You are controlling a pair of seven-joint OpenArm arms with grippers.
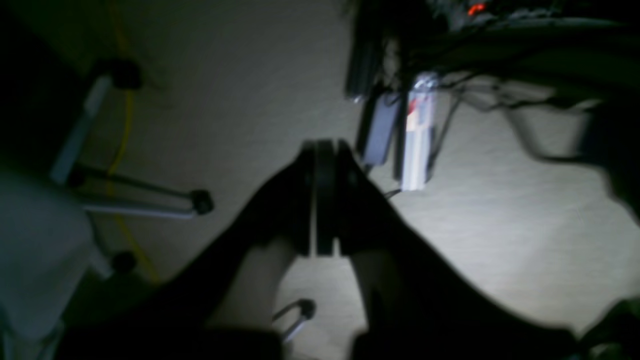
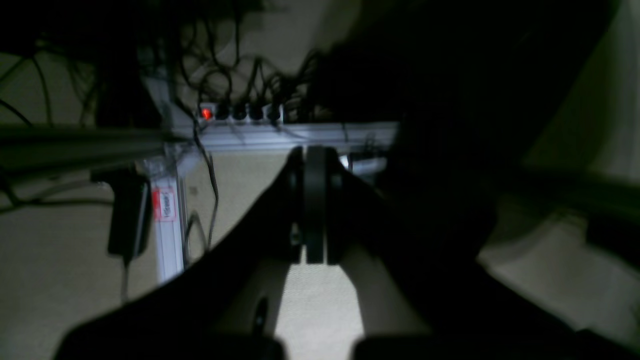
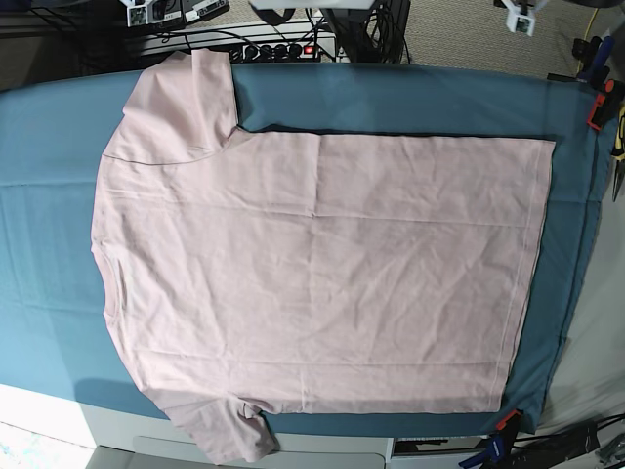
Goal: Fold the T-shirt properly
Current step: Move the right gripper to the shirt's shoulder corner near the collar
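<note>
- The left gripper, dark and blurred, was seen with jaws pressed together and nothing pinched, above pale carpeted floor.
- The right gripper was likewise found closed and empty, with a power strip lit red and an aluminium frame rail beyond it.
- The pale pink short-sleeved cotton T-shirt was observed spread flat, plain side up, on the teal cloth-covered table, collar toward the base view's left and hem toward its right.
- Neither arm was visible over the table.

surface: table in teal cloth | on it: pink T-shirt, spread flat, plain side up
</note>
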